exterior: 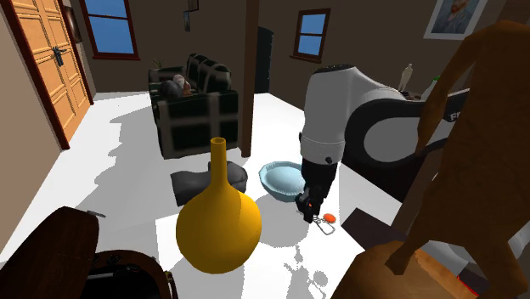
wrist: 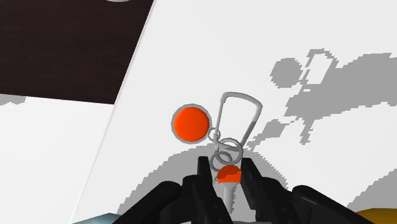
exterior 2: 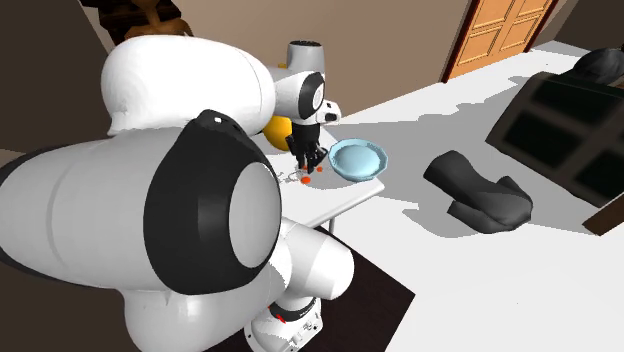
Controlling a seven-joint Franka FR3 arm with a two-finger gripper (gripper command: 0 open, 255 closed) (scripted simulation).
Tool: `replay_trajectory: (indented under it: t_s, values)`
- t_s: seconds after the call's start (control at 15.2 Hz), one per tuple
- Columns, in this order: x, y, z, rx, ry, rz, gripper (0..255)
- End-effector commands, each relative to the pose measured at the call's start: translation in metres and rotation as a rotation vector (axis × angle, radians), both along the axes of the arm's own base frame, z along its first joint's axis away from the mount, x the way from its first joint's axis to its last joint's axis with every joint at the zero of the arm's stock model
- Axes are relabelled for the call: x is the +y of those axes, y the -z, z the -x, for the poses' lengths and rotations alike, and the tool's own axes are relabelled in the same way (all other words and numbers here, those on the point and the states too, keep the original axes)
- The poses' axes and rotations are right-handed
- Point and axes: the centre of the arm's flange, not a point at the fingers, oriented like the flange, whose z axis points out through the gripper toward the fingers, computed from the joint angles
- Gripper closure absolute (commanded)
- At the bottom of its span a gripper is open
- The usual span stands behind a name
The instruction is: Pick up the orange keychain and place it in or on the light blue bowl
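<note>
Fingers (wrist: 205,181), mine: clamped on orange keychain (wrist: 191,123) by its end tab, disc and clip free, ready for light blue bowl (exterior: 282,178).

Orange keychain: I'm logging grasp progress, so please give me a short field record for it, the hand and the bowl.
keychain: orange keychain, with an orange disc, a grey clip and rings, spread out just ahead of the fingers
hand: hand low over the white table, fingers closed on the keychain's small orange tab
lifted: yes
bowl: light blue bowl, upright on the table beside the hand, apart from the keychain
placed in bowl: not yet
</note>
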Motion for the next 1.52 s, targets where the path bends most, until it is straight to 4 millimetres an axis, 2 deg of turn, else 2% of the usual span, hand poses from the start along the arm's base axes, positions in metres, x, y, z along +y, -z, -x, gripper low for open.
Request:
replay_trajectory:
  t_s: [0.0,1.06,1.45]
  values:
    - [-0.001,-0.011,0.0,0.0,0.0,0.0,255]
    - [-0.001,-0.095,0.0,0.0,0.0,0.0,255]
    - [-0.036,-0.099,-0.071,0.0,0.0,0.0,255]
